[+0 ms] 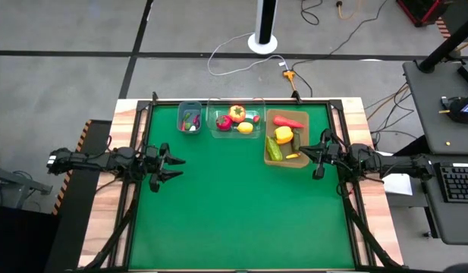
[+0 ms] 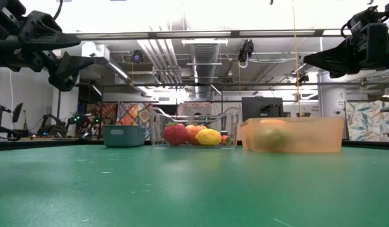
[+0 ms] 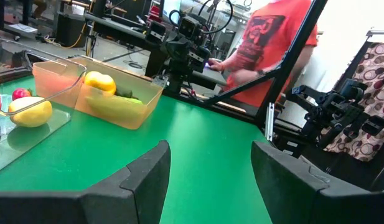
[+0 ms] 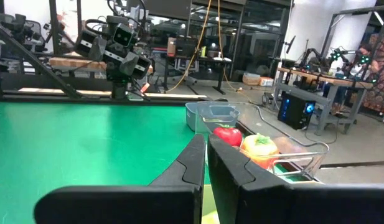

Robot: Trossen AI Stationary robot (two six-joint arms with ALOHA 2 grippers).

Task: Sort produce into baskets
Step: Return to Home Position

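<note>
A: The left gripper (image 1: 175, 167) hangs above the green mat (image 1: 241, 212) with its fingers (image 3: 139, 180) apart and nothing between them. It sits well away from the clear tub (image 1: 235, 133), out toward the left edge of the table.

B: And the right gripper (image 1: 308, 157)?

A: Its fingers (image 4: 190, 158) are pressed together, holding nothing. It hovers just off the tan tray (image 1: 321, 125), which stands right beside the clear tub.

B: Where is the produce?

A: All in the containers, taking the clear tub as the centre. Inside it lie a red round piece (image 1: 224, 122), an orange-yellow tomato (image 1: 237, 114) and a lemon (image 1: 246, 128). In the tan tray on one side are a red chilli (image 1: 288, 121), a yellow pepper (image 1: 283, 136) and a green cucumber (image 1: 274, 149). On the tub's other side, the small blue-grey bin (image 1: 181, 111) holds a few tiny bits (image 1: 191, 120), too small to name.

B: Anything beyond the table?

A: A person in a red shirt (image 3: 272, 43) stands off to the right of it.
</note>
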